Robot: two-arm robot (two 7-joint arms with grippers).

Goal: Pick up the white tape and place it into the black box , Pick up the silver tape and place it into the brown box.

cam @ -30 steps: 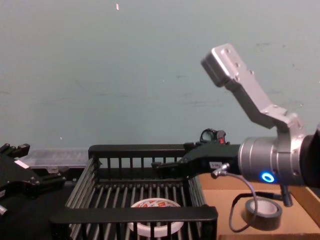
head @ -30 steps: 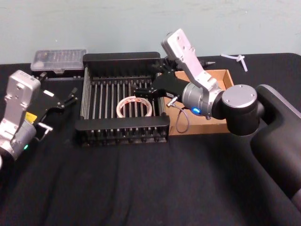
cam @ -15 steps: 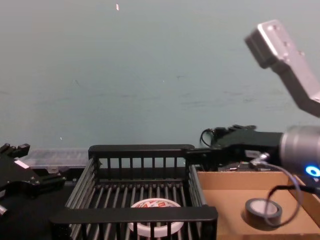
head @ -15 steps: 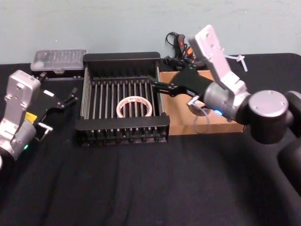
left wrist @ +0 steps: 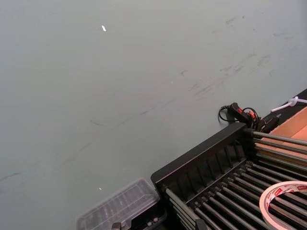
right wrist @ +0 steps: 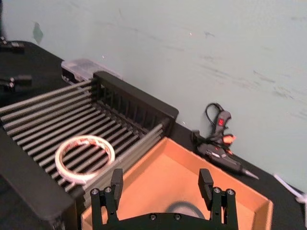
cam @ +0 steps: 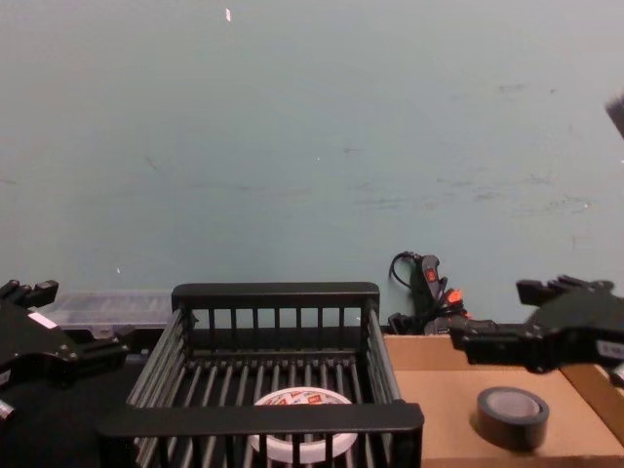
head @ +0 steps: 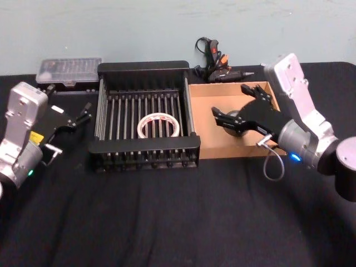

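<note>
The white tape (head: 158, 126) lies flat on the slatted floor of the black box (head: 146, 146), free of both grippers; it also shows low in the chest view (cam: 302, 436) and in the right wrist view (right wrist: 85, 158). The silver tape (cam: 512, 417) rests on the floor of the brown box (head: 222, 143), to the right of the black box. My right gripper (head: 231, 103) hangs open well above the silver tape (head: 232, 118) and holds nothing. My left gripper (head: 84, 113) stays parked, open, left of the black box.
A clear plastic case (head: 69, 69) lies behind the black box at the left. A black glue gun with its cord (head: 214, 58) lies behind the brown box, and a small white part (head: 281, 69) at the far right. Black cloth covers the table in front.
My right arm has pulled back from over the black box to the right and now hovers over the brown box. The white tape and silver tape have not moved.
</note>
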